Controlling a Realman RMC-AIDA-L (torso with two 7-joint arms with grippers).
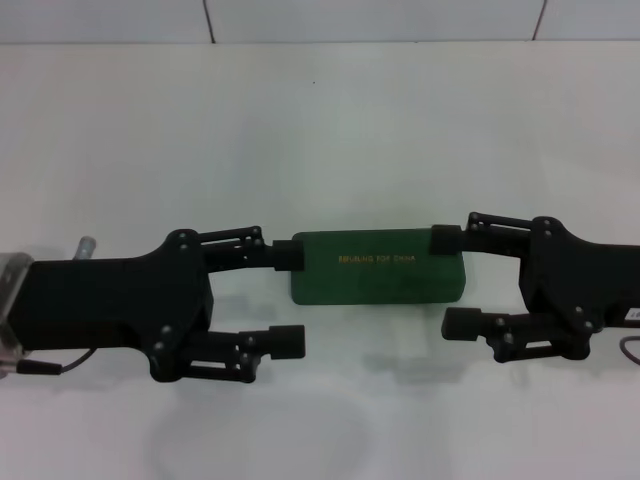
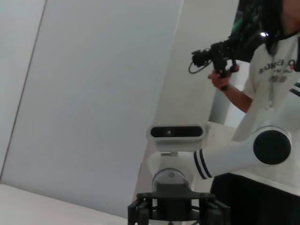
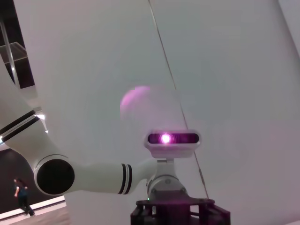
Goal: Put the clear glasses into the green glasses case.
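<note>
The green glasses case [image 1: 378, 267] lies shut on the white table [image 1: 320, 130], gold lettering on its lid facing up. My left gripper [image 1: 288, 297] is at the case's left end, open, its far fingertip [image 1: 291, 253] high above that end. At the right end my right gripper [image 1: 451, 282] is open too, with its far fingertip [image 1: 446, 240] over the case's far right corner. Both near fingers hang in front of the case, apart from it. The clear glasses are out of view.
Bare white tabletop surrounds the case, with a wall at the back. A grey metal part [image 1: 86, 244] shows by my left arm. In the left wrist view a person [image 2: 272, 70] holding a camera rig [image 2: 216, 54] stands beyond my right arm [image 2: 234, 154].
</note>
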